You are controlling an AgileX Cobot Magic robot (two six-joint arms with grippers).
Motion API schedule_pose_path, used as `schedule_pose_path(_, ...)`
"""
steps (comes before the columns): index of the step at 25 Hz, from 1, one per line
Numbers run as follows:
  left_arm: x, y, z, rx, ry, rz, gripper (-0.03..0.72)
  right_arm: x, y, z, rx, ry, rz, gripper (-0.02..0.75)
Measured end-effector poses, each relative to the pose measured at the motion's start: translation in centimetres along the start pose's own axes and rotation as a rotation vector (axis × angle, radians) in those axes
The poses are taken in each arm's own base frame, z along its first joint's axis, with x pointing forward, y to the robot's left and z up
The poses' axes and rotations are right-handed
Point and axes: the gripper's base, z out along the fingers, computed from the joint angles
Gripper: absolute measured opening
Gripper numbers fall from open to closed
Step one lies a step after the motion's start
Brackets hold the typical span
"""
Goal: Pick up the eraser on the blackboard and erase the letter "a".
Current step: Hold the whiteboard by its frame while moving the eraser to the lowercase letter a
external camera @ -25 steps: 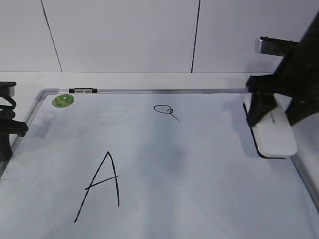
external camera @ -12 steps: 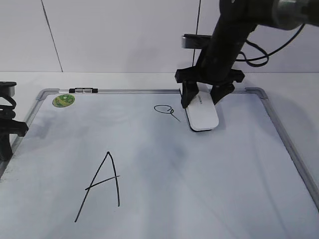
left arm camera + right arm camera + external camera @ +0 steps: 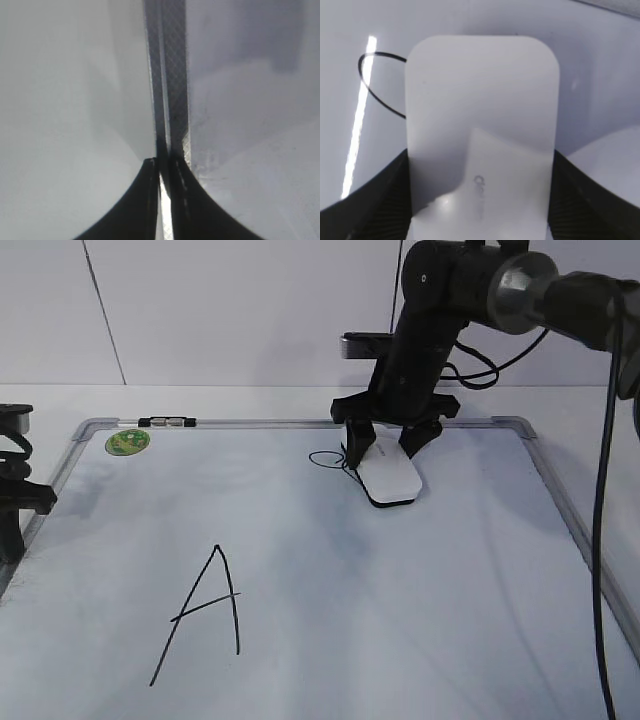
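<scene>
The white eraser [image 3: 388, 478] lies flat on the blackboard [image 3: 330, 640], held between the jaws of my right gripper [image 3: 382, 446], which is shut on it. It fills the right wrist view [image 3: 481, 130]. Its left edge covers the right part of the small letter "a" [image 3: 324, 459]; the loop still shows to its left [image 3: 372, 82]. My left gripper [image 3: 165, 165] is shut and empty over the board's left frame edge; its arm [image 3: 15, 490] shows at the far left of the exterior view.
A large capital "A" [image 3: 205, 612] is drawn at the front left. A green sticker [image 3: 127, 441] and a thin marker [image 3: 166, 422] sit at the far left corner. The metal frame [image 3: 580, 530] rims the board. A white wall stands behind.
My right gripper has carried the eraser from the board's right edge leftwards to the letter "a", now covering its tail. The left arm has not moved.
</scene>
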Motion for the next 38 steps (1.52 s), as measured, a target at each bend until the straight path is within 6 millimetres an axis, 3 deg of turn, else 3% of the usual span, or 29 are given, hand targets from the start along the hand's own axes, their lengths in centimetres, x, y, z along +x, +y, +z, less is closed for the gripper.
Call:
schedule_pose_path(10,0.0,0.0,0.0,0.000,0.000,0.000,0.020,0.0,2.1,0.7,0.064,0.013,-0.076,0.533)
schedule_pose_path(19,0.0,0.0,0.0,0.000,0.000,-0.001,0.020,0.7,8.6,1.5,0.057,-0.002,-0.217,0.533)
schedule_pose_path(23,0.0,0.0,0.0,0.000,0.000,-0.001,0.020,0.9,9.4,1.6,0.069,-0.005,-0.223,0.533)
schedule_pose_path(31,0.0,0.0,0.0,0.000,-0.004,-0.001,0.020,0.4,7.6,1.4,0.102,-0.016,-0.115,0.533)
schedule_pose_path(38,-0.1,0.0,0.0,0.000,-0.006,-0.001,0.020,-0.5,0.5,0.7,0.133,-0.034,0.036,0.533)
